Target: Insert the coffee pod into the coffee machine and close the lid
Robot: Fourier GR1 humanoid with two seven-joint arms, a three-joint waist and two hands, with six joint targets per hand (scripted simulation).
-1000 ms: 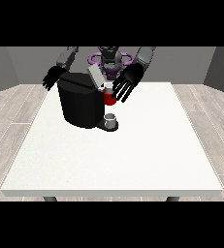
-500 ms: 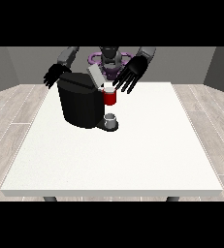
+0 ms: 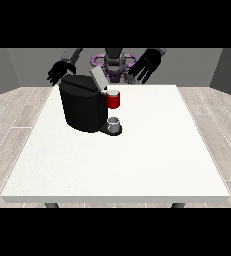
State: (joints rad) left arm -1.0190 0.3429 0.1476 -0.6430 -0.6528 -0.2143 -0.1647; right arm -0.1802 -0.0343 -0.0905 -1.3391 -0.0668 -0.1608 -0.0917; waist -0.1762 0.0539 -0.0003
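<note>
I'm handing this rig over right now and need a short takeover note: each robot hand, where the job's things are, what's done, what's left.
Robot hand at the view's right: raised above the table's far edge, fingers spread, holding nothing.
Robot hand at the view's left: open, behind the coffee machine, holding nothing.
Lid: tilted up, not closed.
A red thing at the machine sits at its front; a grey thing stands on the base below it. I cannot tell whether that is the pod.
Left: confirm the pod is in, then close the lid.
</note>
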